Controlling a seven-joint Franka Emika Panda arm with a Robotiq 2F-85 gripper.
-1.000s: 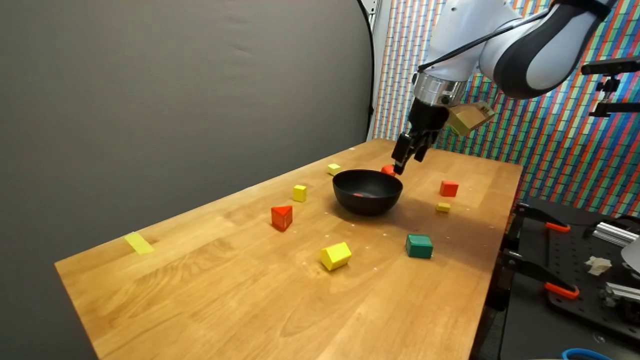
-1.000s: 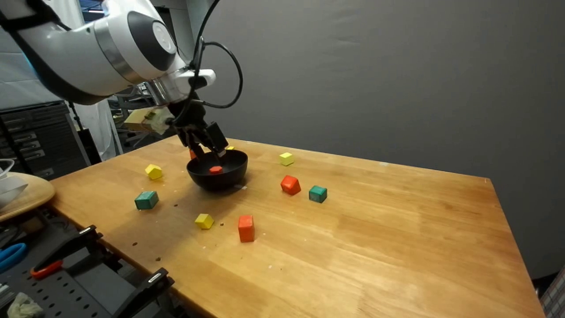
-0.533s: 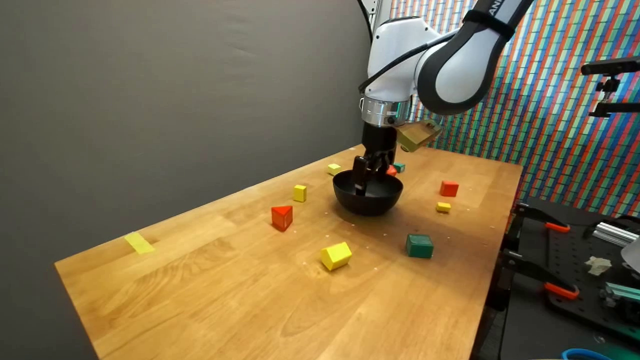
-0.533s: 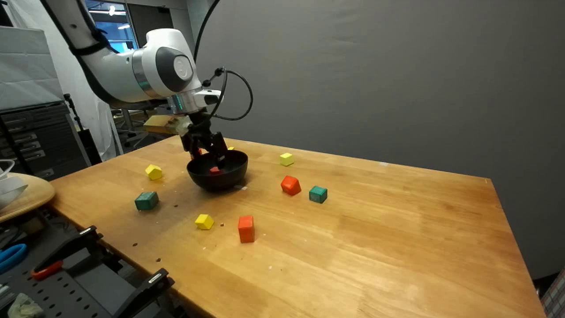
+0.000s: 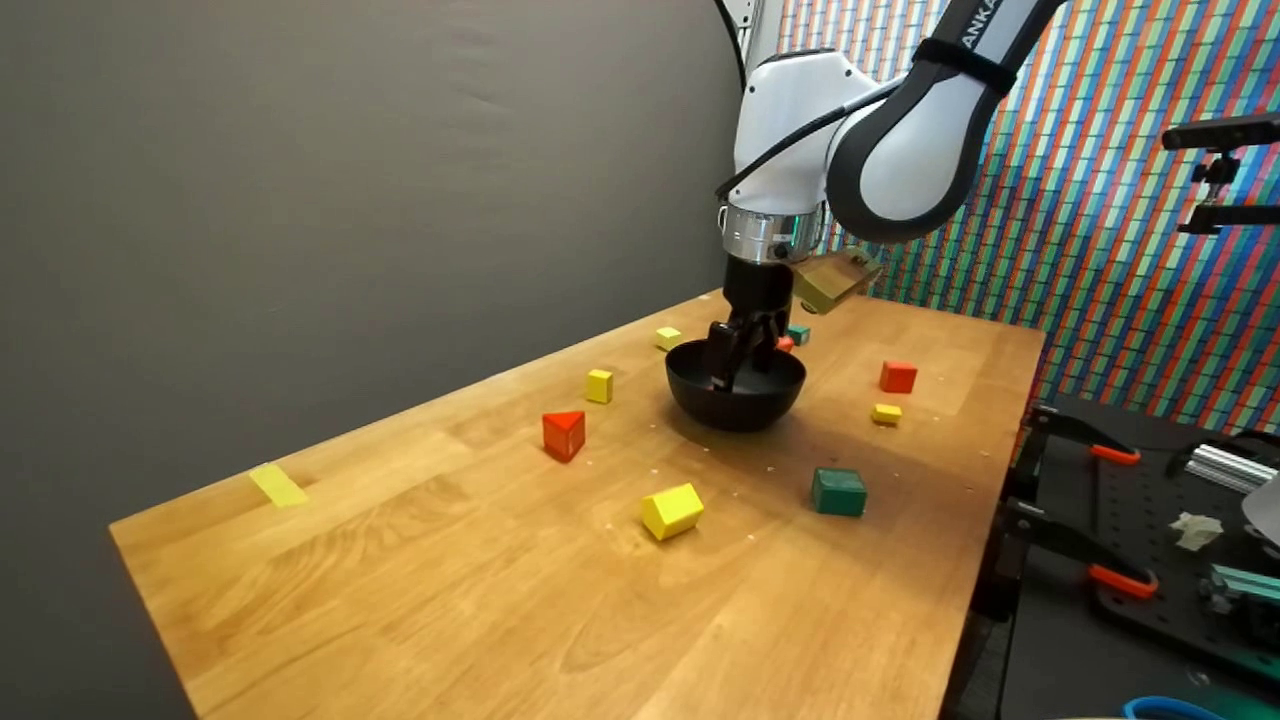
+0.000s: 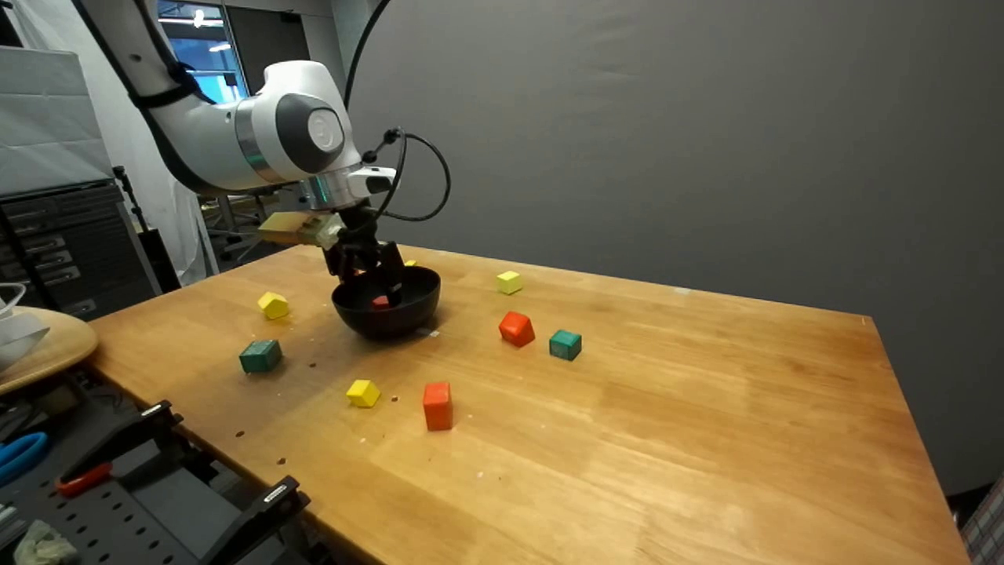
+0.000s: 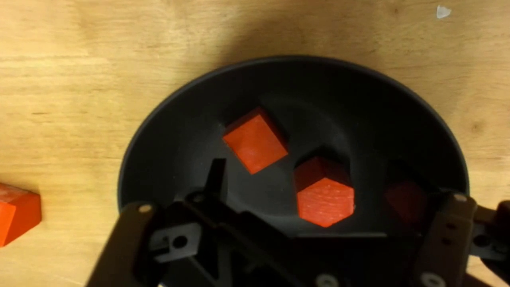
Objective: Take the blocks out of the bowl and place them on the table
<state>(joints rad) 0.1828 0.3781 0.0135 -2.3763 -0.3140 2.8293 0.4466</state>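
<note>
Black two-fingered claw (image 7: 320, 191): spread apart, reaching into the round black bowl (image 7: 358, 95)
Small solid red blocks (image 7: 255, 143): three inside by the wrist view, including a dim, partly covered one; just one clear in an exterior view
Light-brown wood-grain table (image 6: 667, 439): strewn with yellow, red and green blocks (image 5: 838, 492)
Plain grey backdrop (image 6: 667, 157): alongside, in both exterior views
Dark drawer cabinet (image 6: 70, 255): beyond, in an exterior view
Multicoloured striped panel (image 5: 1110, 260): likewise
</note>
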